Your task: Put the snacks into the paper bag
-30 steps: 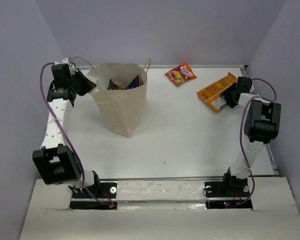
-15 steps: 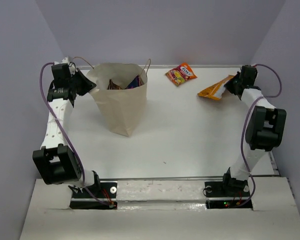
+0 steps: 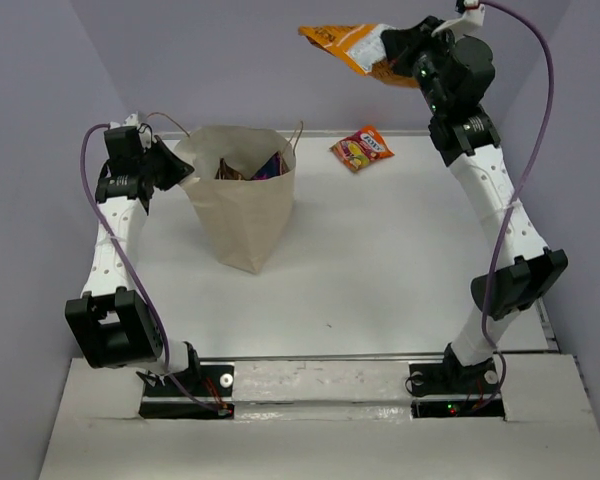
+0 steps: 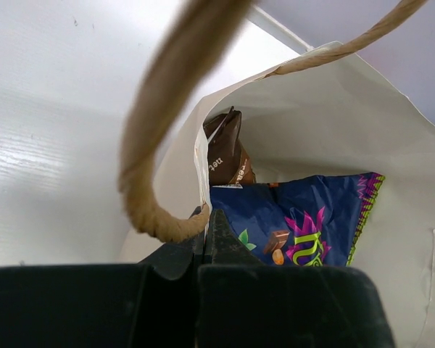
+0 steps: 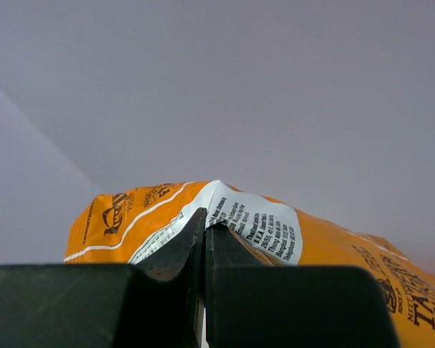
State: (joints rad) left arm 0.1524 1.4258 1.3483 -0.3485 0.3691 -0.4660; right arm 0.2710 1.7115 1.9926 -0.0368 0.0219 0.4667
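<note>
The tan paper bag (image 3: 242,215) stands upright at the back left of the table, with a dark brown packet (image 4: 227,152) and a purple packet (image 4: 304,221) inside. My left gripper (image 3: 177,170) is shut on the bag's left rim (image 4: 200,170), a cord handle (image 4: 163,130) looping over it. My right gripper (image 3: 392,45) is raised high at the back and is shut on the orange packet (image 3: 345,45), which juts out to the left of it; its white label (image 5: 257,221) shows in the right wrist view. A red-orange packet (image 3: 361,147) lies on the table at the back.
Grey walls close in the white table (image 3: 380,260) on the left, back and right. The right arm (image 3: 490,190) stretches up along the right side. Both arm bases sit on the near edge.
My right gripper closed on the orange packet, lifted it off the table at the right and carried it up and leftward. The left gripper and the bag have not moved.
</note>
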